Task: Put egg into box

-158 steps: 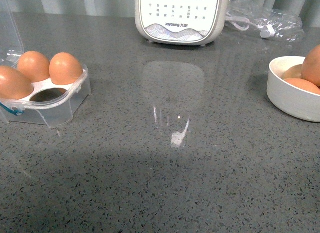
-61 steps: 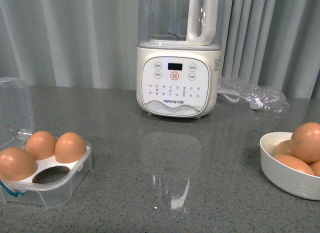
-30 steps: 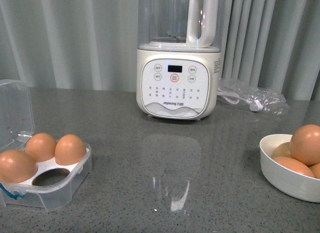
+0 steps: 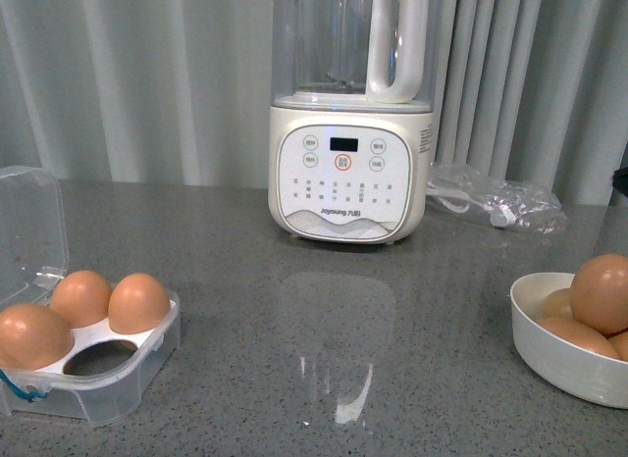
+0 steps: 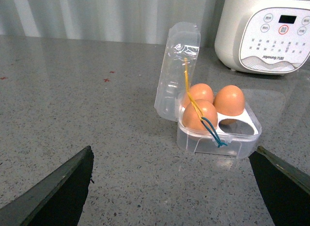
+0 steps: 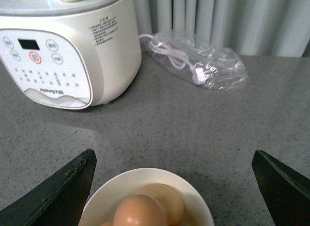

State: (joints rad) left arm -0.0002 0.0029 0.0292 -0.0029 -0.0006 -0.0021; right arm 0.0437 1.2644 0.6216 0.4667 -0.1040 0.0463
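The front view had tipped up to show the blender (image 4: 350, 173), while the left gripper (image 5: 173, 151) and right gripper (image 6: 173, 152) stood wide open, empty, the egg (image 4: 601, 292) in the bowl (image 4: 549, 354), the box (image 4: 128, 383) well apart.

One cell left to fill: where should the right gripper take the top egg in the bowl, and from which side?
Grip the topmost egg across its widest middle, coming straight down from above. It rides above the bowl rim with both flanks bare, while the eggs under it are hemmed in by the wall. The right gripper hangs open near the bowl.
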